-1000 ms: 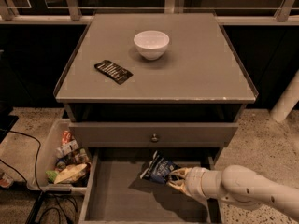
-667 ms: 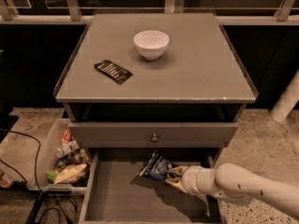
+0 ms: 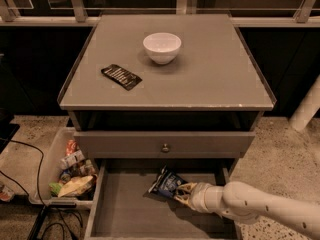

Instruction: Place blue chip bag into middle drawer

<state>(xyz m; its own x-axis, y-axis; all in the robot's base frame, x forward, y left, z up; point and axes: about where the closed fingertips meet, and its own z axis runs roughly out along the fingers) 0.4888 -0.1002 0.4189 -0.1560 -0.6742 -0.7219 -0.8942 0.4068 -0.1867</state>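
The blue chip bag (image 3: 167, 182) is a crinkled dark-blue bag with pale patches, tilted over the back middle of the open middle drawer (image 3: 125, 209), which has a bare grey floor. My gripper (image 3: 183, 191) comes in from the lower right on a white arm and is shut on the bag's right end. The bag's lower left corner is close to the drawer floor; I cannot tell if it touches.
The closed drawer above has a flat grey front with a round knob (image 3: 165, 147). On the cabinet top stand a white bowl (image 3: 161, 47) and a flat black packet (image 3: 121, 77). A bin of snacks (image 3: 67, 171) sits on the floor at the left.
My gripper and the blue chip bag have shifted slightly left and deeper over the drawer. Nothing else has moved.
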